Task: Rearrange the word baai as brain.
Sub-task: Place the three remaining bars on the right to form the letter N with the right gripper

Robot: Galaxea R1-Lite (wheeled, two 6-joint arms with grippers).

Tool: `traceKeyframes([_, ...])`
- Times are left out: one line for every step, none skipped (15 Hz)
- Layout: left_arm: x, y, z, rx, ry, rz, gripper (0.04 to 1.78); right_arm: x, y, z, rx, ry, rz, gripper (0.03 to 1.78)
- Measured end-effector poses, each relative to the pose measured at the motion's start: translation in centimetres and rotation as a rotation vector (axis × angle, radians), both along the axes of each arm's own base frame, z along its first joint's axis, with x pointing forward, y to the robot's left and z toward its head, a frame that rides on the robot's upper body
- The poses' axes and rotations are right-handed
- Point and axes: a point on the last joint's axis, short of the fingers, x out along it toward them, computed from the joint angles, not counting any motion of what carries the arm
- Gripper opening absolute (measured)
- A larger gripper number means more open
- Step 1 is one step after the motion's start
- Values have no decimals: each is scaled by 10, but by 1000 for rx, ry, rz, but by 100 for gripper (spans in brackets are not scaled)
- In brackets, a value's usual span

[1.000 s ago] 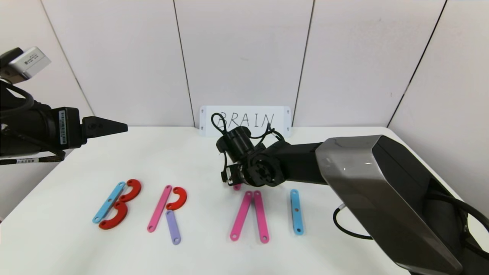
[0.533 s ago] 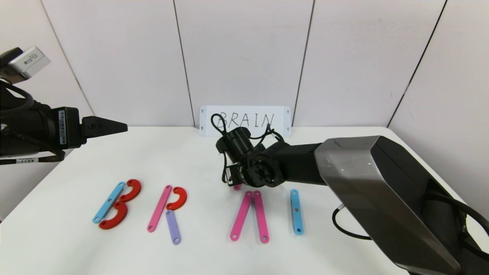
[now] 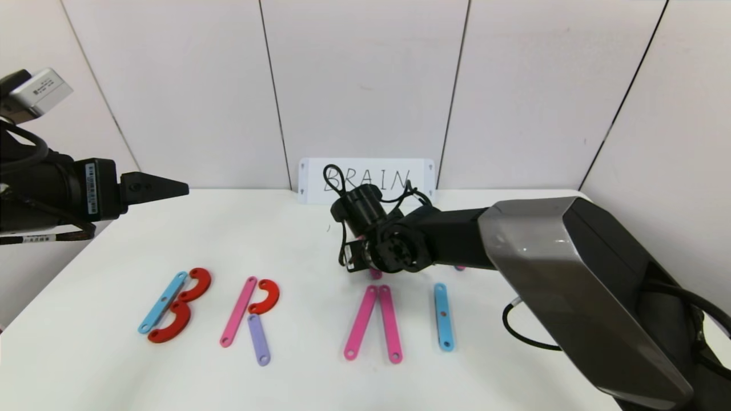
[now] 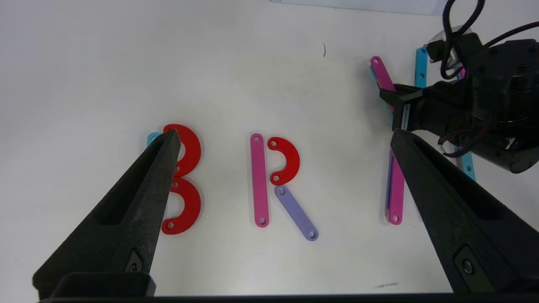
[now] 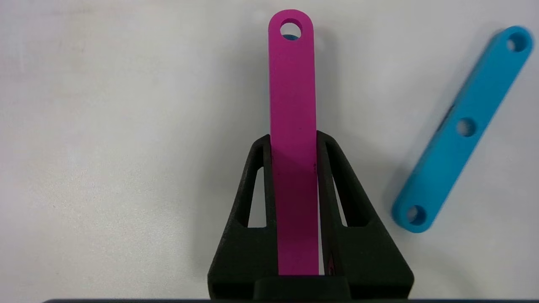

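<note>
On the white table lie a B of a blue strip point(image 3: 163, 302) and two red curves point(image 3: 196, 284), and an R of a pink strip point(image 3: 238, 311), a red curve point(image 3: 267, 295) and a purple strip point(image 3: 258, 339). Two pink strips point(image 3: 361, 322) lean together at their far ends, with a lone blue strip point(image 3: 442, 317) beside them. Just behind that pair, my right gripper point(image 5: 293, 141) is shut on another pink strip point(image 5: 292, 84), which sticks out past the fingertips. In the head view only its end point(image 3: 375, 274) shows below the wrist. My left gripper point(image 4: 284, 136) hangs open above the B and R.
A white card point(image 3: 365, 178) with "BRAIN" handwritten on it leans against the back wall. Another blue strip point(image 5: 463, 126) lies on the table close beside the held pink one. The right arm's body point(image 3: 571, 285) covers the table's right side.
My right gripper has shut on the pink strip and moved a little to the right and back with it. The left arm and the laid-out letters have not moved.
</note>
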Motion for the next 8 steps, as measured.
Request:
traceKeyframes([0, 0, 0, 0, 0, 0, 174, 1, -4, 7, 3, -11, -8, 30])
traceKeyframes([0, 0, 0, 0, 1, 1, 174, 3, -10, 17, 8, -23, -18, 30])
traceKeyframes([0, 0, 0, 0, 1, 0, 174, 4, -17, 29, 16, -38, -29, 30])
traceKeyframes([0, 0, 0, -1, 2, 0, 174, 5, -26, 43, 21, -51, -42, 30])
traceKeyframes([0, 0, 0, 0, 2, 0, 174, 4, -37, 60, 24, -68, -63, 30])
traceKeyframes([0, 0, -1, 0, 4, -1, 174, 2, -49, 77, 21, -85, -91, 30])
traceKeyframes([1, 0, -1, 1, 5, -1, 174, -1, -59, 91, 16, -95, -115, 30])
traceKeyframes([1, 0, -1, 1, 6, -1, 174, -7, -71, 106, 11, -100, -137, 30])
